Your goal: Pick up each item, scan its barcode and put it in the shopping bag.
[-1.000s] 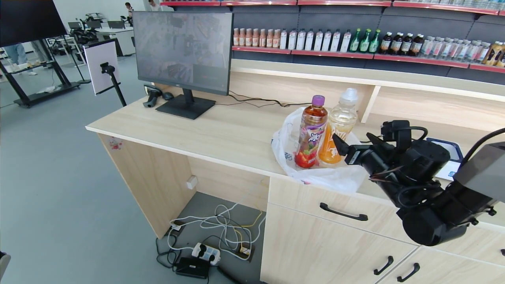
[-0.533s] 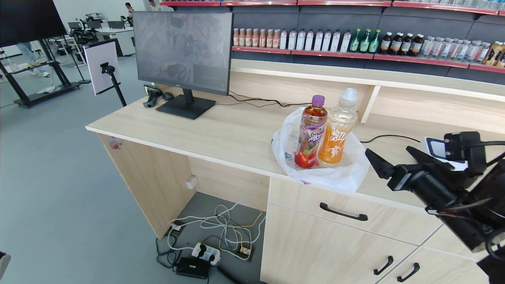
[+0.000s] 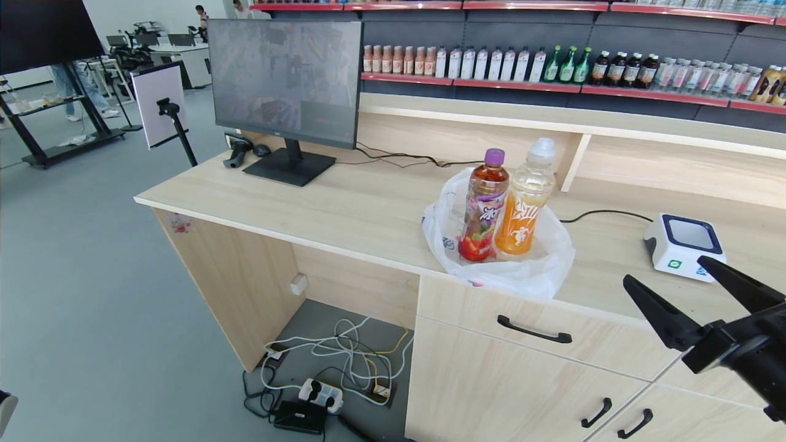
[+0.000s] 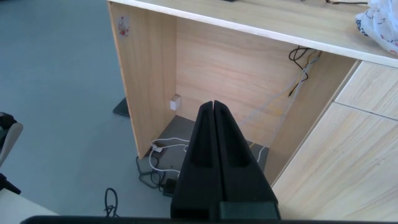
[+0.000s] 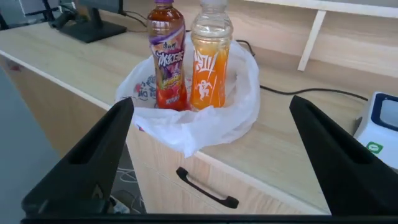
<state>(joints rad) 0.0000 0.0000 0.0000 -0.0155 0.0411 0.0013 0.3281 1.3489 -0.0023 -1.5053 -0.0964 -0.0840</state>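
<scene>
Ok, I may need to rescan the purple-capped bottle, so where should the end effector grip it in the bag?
The purple-capped bottle stands upright, with the shopping bag bunched around its base and the orange bottle close on its right. So probably grip the upper body, under the cap, coming from the front edge of the counter.

Wooden counter (image 3: 344, 209), bottle shelves (image 3: 552, 86), grey floor (image 3: 80, 276).

Purple-capped bottle (image 3: 485, 209) and orange-drink bottle (image 3: 523, 209) upright, side by side, in white shopping bag (image 3: 534, 276) on counter (image 3: 344, 209).
</scene>
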